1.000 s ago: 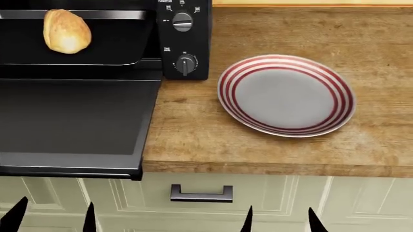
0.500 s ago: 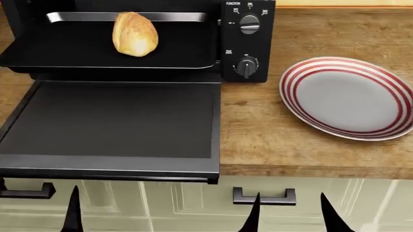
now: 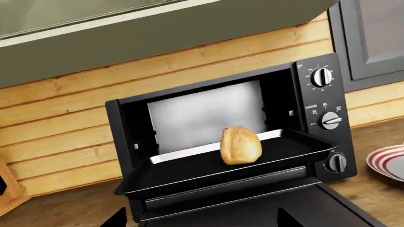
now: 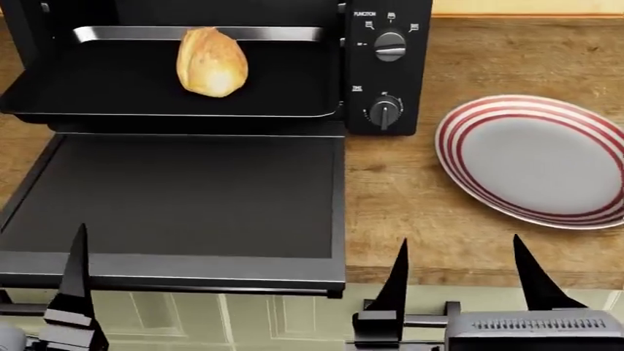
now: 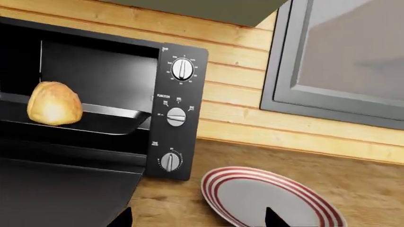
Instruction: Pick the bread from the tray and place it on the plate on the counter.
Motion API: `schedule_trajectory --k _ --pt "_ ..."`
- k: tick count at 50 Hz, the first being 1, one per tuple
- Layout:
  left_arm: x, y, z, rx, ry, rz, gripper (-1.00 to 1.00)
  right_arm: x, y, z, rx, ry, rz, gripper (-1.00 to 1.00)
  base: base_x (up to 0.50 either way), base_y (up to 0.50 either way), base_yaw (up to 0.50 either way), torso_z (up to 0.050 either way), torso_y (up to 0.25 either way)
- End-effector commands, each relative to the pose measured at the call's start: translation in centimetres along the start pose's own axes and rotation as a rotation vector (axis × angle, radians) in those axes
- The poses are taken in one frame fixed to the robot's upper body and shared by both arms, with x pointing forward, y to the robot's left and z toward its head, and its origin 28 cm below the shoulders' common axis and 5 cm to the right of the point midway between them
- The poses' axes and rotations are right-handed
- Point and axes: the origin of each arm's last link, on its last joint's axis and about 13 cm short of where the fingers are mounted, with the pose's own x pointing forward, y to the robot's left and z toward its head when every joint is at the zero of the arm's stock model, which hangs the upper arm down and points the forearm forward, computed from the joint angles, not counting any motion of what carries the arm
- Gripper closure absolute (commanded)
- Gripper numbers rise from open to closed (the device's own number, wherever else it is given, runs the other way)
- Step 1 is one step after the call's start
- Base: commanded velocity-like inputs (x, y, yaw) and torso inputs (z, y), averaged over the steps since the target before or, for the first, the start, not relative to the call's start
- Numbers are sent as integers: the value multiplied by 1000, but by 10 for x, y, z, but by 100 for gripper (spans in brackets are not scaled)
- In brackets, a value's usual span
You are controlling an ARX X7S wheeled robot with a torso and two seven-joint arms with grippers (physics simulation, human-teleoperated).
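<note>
Both arms rising into view, bread untouched on the tray

The view has swung left and the 2 grippers have climbed above the counter [image 4: 410,197] edge: the right gripper [image 4: 458,267] has its fingers spread, empty; the left gripper [image 4: 73,256] is open and empty too. The bread [image 4: 212,62] sits on the tray [image 4: 117,95] in the open oven [image 4: 390,66], well apart from the plate [image 4: 468,124]. The reach is just starting, I'd say.
</note>
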Motion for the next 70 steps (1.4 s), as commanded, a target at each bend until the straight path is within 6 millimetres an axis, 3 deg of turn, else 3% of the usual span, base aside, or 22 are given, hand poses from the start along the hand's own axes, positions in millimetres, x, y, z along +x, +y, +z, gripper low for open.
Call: schedule_trajectory --k 1,6,40,52,70 --pt "4 11 19 51 -34 16 -100 -1 -3 15 -34 -42 -2 -100 379 203 0 50 0" --pt "2 11 28 60 -42 19 -100 -2 -3 19 -33 -56 0 -100 378 202 0 50 0" --pt "-4 5 32 58 -26 -10 -100 -4 -8 27 -2 -71 3 -100 371 103 0 50 0" --pt "-12 0 48 24 -23 -37 -100 6 -17 37 68 -24 79 -100 9 0 0 2 0" --pt "-16 2 46 25 -10 -35 -100 9 -18 72 48 -5 295 -100 0 0 0 0 0"
